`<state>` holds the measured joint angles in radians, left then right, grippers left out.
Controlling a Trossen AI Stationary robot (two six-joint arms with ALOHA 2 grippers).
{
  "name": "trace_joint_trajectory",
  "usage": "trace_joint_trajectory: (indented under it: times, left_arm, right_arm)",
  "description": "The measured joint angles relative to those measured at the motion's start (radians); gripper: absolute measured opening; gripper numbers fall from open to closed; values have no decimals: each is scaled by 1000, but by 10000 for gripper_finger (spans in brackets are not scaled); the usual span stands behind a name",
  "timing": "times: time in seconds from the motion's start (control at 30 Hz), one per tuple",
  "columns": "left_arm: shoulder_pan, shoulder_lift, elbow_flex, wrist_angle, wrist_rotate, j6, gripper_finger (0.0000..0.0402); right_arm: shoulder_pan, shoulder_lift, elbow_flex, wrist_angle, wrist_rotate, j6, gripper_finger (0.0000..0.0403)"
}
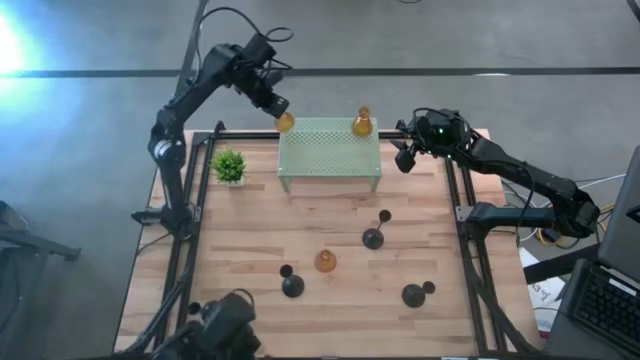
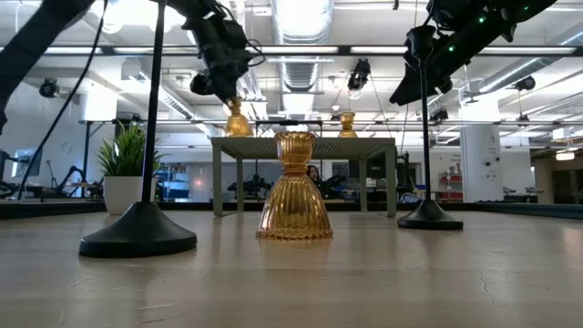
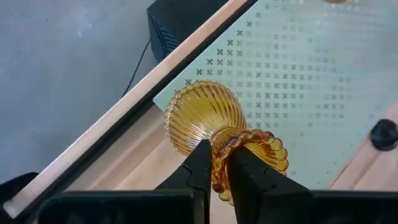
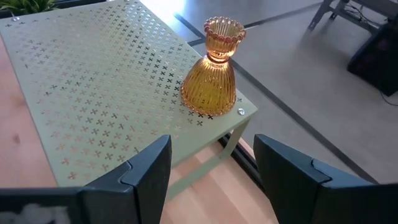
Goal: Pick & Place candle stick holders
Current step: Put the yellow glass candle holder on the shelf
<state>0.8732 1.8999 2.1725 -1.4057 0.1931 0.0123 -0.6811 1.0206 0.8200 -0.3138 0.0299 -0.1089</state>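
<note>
From above, you see your left gripper at the far left corner of the mint-green perforated stand, clamped on an amber holder, while a second amber holder stands on the stand's far right corner and your right gripper hangs just off the stand's right end. A third amber holder sits on the worktop among the black holders, with the potted plant left of the stand. At table height, the third amber holder stands upright in front and the left gripper holds its piece at the stand's top. Your left wrist view shows the fingers pinching the rim of the amber holder, which lies tilted over the stand's corner. Your right wrist view shows the jaws spread wide and empty, short of the second amber holder upright at the stand's corner.
</note>
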Motion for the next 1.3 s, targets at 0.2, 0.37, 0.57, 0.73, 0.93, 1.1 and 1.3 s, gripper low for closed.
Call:
trace_joint_trajectory:
  times: [0.2,0.37,0.57,0.73,0.93,1.1,1.3]
  left_arm:
    - [-16,100,113,-42,-37,10,35]
    - [-35,166,186,-68,-32,13,35]
    - [-42,193,183,-69,-11,7,35]
    - [-48,192,183,-48,-10,6,35]
    - [-51,192,184,-33,-1,0,35]
    - [-55,192,184,-10,-1,0,35]
    - [-54,192,184,-8,0,0,35]
  right_arm:
    - [0,0,0,-1,0,-16,219]
    - [0,0,0,-4,0,-16,219]
    - [0,0,-1,-3,0,-22,219]
    - [0,0,-3,-4,-1,-23,219]
    - [0,0,-3,-3,-1,-23,219]
    - [0,0,-3,-3,-1,-23,219]
    - [0,0,-3,-3,-1,-23,219]
